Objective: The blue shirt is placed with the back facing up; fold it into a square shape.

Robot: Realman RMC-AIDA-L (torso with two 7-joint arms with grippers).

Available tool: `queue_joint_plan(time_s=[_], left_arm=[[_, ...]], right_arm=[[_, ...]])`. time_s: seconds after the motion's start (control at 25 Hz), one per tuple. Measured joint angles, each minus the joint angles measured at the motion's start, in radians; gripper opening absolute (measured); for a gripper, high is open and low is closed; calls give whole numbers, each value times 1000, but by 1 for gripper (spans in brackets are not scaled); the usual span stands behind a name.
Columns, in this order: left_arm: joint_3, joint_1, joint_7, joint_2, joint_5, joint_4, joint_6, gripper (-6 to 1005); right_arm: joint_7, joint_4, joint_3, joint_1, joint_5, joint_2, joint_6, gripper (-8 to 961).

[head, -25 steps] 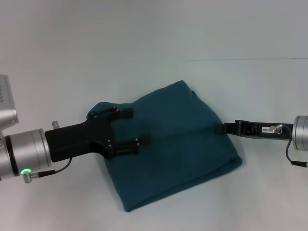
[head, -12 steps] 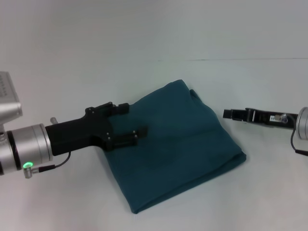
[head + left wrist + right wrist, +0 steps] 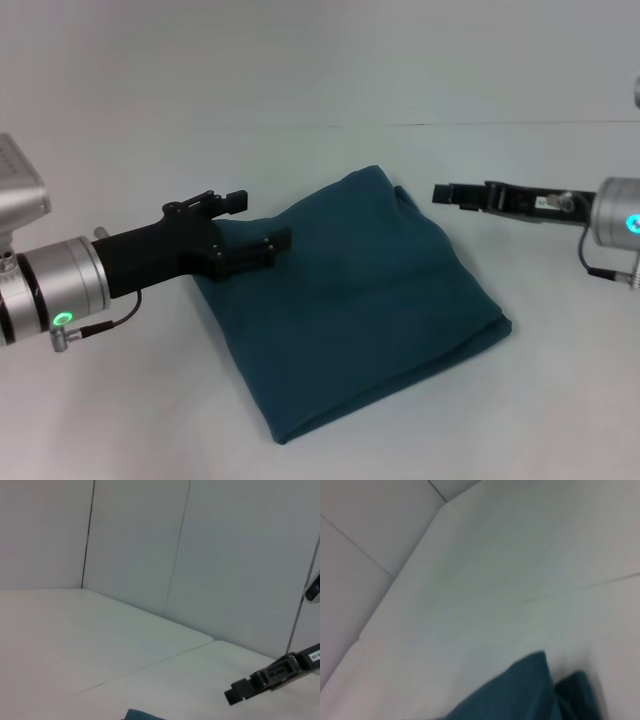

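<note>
Fingers (image 3: pixel 258 246) of the left gripper (image 3: pixel 245 225) stood apart and empty over the folded dark teal-blue fabric shirt (image 3: pixel 355 300) on the white worktop (image 3: pixel 150 400) — right gripper (image 3: pixel 447 194), state unclear, hovered beside it — best lifted clear without snagging.

The folded blue shirt (image 3: pixel 360 300) lies in the middle of the tabletop (image 3: pixel 300 80). The left gripper (image 3: pixel 258 222) hangs over the shirt's left edge. The right gripper (image 3: pixel 446 194) hangs to the shirt's right, near its far corner, apart from the cloth.
</note>
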Motion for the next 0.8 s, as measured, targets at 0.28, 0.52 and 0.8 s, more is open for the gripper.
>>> queue_joint_plan(time_s=[0.28,0.52,0.8], left_arm=[[-2,7,1,0,-4,0,-2,874],[-2,11,2,5,-5,-1,-3,872],[-2,14,6,7,-5,-10,-11,871]], right_arm=[[-7,78,-6,71,-4,33,178,607],[-4,151,-13,109,2,38,229,606],[-1,191,-10,125,9,44,264,606]])
